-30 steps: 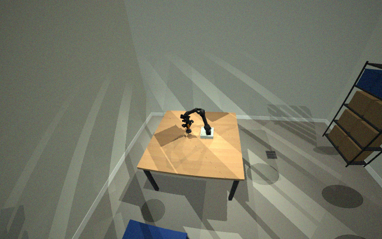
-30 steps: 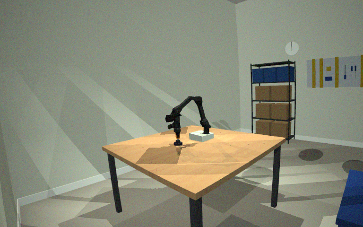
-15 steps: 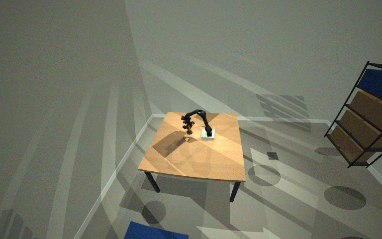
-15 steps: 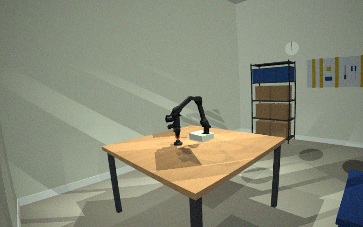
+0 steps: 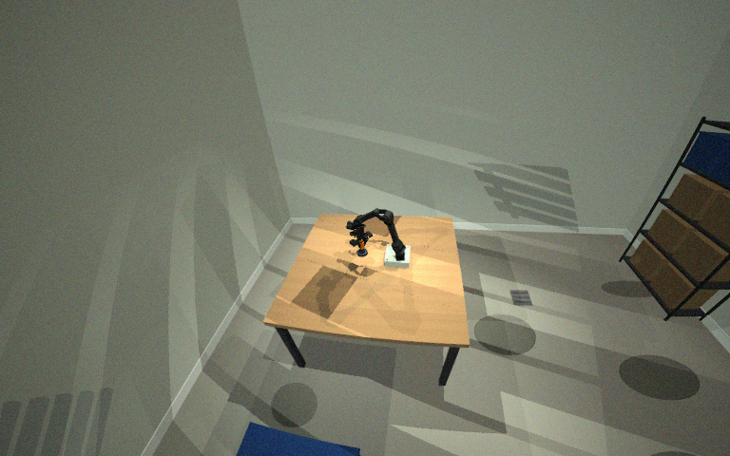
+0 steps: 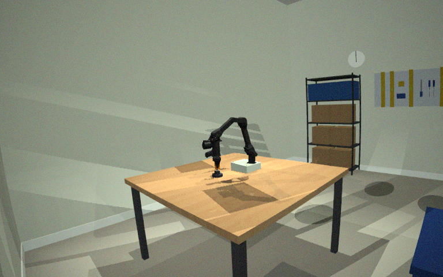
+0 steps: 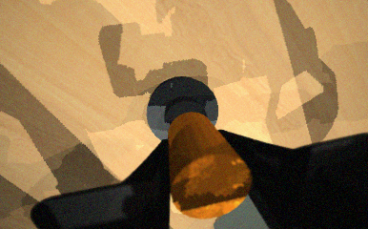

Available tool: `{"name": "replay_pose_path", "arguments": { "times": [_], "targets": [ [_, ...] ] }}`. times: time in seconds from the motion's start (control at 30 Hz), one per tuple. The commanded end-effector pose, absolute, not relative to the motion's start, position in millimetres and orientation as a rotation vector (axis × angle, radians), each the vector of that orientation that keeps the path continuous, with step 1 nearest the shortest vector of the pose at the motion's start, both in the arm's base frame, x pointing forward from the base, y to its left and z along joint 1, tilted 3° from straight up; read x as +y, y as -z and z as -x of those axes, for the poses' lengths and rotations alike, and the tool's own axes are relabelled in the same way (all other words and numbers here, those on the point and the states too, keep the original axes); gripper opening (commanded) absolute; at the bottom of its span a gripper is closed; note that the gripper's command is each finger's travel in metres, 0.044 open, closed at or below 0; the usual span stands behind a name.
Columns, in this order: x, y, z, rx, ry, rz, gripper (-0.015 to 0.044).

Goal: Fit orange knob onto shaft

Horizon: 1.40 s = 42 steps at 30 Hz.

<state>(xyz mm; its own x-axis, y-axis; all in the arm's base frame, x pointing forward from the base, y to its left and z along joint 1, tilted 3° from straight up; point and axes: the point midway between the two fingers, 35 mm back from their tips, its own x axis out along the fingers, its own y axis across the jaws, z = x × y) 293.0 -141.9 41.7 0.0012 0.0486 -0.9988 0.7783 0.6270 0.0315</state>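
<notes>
The orange knob (image 5: pixel 362 246) (image 6: pixel 216 168) (image 7: pixel 205 164) is upright between the fingers of my gripper (image 5: pixel 362 241) (image 6: pixel 217 165) (image 7: pixel 210 178), which is shut on it. The black round pedestal (image 5: pixel 362 254) (image 6: pixel 217 175) (image 7: pixel 181 87) stands on the table directly below the knob. In the wrist view the knob's lower end overlaps the pedestal's raised centre. The knob's lower end is at or just above that raised centre; I cannot tell whether they touch. The silver shaft, its flat side and the knob's hole are hidden.
The arm's white base block (image 5: pixel 396 262) (image 6: pixel 241 167) stands on the wooden table (image 5: pixel 380 316) (image 6: pixel 237 223), to the right of the pedestal in the top and exterior views. Shadows of the arm cross the table. A shelf rack with boxes (image 5: pixel 697 237) (image 6: pixel 333 113) stands away from the table.
</notes>
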Motion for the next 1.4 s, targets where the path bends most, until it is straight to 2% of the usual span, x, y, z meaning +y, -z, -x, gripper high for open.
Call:
{"name": "replay_pose_path", "arguments": {
  "times": [0.0,0.13,1.37],
  "targets": [
    [-142.4,-44.7,-293.4,1.488,0.608,-0.673,0.0000],
    [-143.3,-44.1,-294.9,1.512,0.512,-0.577,0.0000],
    [-142.5,-38.5,-292.3,1.512,0.512,-0.577,0.0000]
  ]
}}
